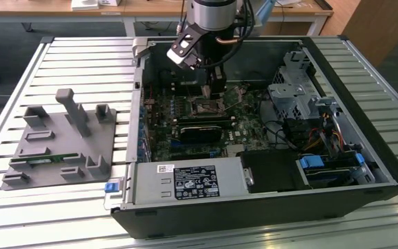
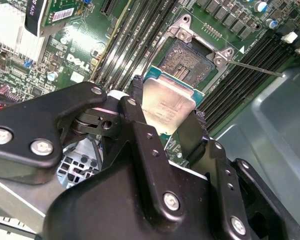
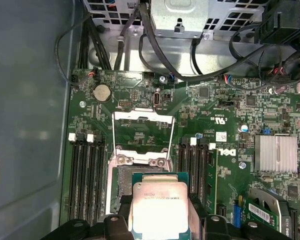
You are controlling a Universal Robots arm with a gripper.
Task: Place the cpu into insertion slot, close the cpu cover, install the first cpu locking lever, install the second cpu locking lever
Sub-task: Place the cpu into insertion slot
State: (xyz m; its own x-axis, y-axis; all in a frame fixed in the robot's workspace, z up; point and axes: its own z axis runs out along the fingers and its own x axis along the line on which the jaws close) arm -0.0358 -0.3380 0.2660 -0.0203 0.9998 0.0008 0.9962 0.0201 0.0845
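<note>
My gripper [image 2: 167,107] is shut on the cpu [image 2: 169,100], a silvery square chip with a green edge, its black fingers [image 2: 197,132] pressing two opposite sides. The chip [image 3: 160,205] hangs tilted just above the insertion slot [image 3: 121,181], covering part of its dark pin field [image 2: 187,60]. The cpu cover [image 3: 142,115], a thin metal frame, lies flipped open on the board beyond the slot. Two thin locking levers [image 3: 113,134] stand released along its sides, and one lever rod [image 2: 255,67] sticks out past the slot. In the exterior view the gripper [image 1: 213,87] reaches down over the slot [image 1: 208,107].
Memory slots [image 3: 85,175] flank the socket on both sides. A black card [image 1: 199,129], the power supply [image 1: 185,181] and a drive cage [image 1: 292,98] with cables crowd the case. A grey fixture plate [image 1: 60,140] sits on the table at the exterior view's left.
</note>
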